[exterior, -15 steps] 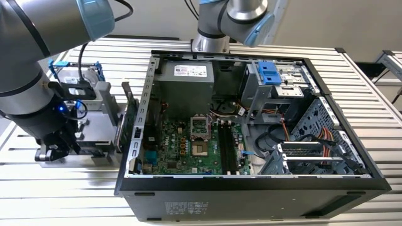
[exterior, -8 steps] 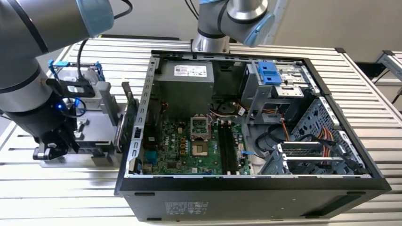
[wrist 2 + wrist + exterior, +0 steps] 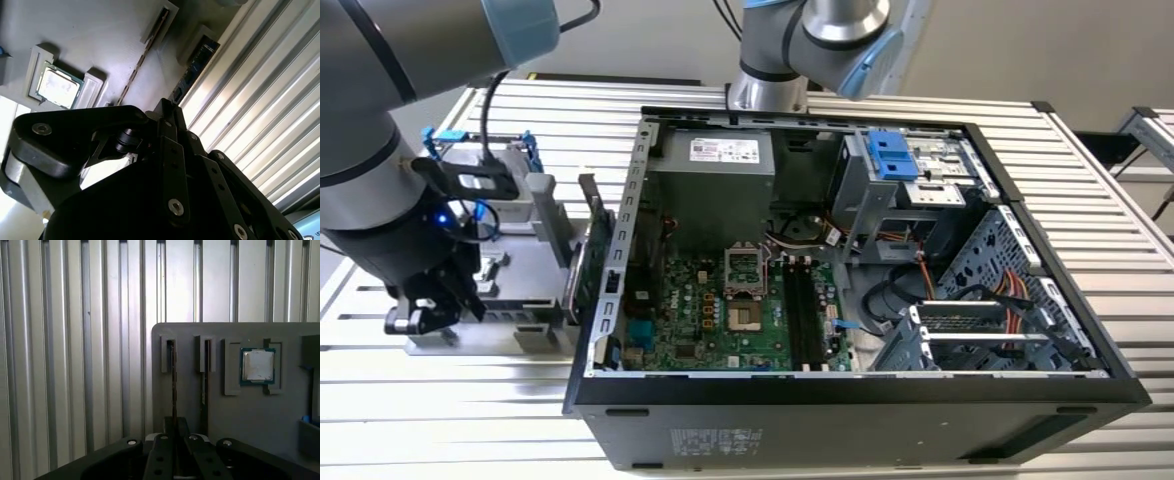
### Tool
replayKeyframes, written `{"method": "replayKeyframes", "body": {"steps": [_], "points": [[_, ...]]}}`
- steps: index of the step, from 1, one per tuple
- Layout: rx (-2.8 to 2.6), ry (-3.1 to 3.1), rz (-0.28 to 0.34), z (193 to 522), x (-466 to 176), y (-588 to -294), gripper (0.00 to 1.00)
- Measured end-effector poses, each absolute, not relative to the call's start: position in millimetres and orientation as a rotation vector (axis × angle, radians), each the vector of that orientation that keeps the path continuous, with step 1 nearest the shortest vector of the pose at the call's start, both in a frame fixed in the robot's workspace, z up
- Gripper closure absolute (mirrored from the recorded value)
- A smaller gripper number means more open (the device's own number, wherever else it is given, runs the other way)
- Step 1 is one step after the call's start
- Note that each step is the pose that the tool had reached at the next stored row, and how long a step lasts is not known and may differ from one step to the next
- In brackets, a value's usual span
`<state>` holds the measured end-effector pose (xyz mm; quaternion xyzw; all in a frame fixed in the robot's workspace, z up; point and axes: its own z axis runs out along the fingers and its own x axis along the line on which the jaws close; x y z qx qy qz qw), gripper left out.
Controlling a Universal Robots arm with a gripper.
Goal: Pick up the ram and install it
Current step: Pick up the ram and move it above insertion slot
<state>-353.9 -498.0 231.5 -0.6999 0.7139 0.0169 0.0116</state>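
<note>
Now, the ram (image 3: 173, 380) is held on edge above its slot of the grey holder tray (image 3: 260, 425) — a second stick (image 3: 204, 385) is slotted just beside it. The end effector (image 3: 175, 432) sits over the tray, in line with one end of the ram; clamped on it.

Table (image 3: 60, 340) ribbed shiny metal; tray (image 3: 250, 415) matt grey plastic.

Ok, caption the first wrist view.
Gripper holding a long, thin dark ram stick above a grey plastic tray, square silver processor nearby.
</note>
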Motion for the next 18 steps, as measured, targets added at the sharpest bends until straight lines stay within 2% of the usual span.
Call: {"method": "replayKeyframes", "body": {"steps": [18], "points": [[-2.183, 2.226, 0.053, 244, -354, -498, 1.00]]}}
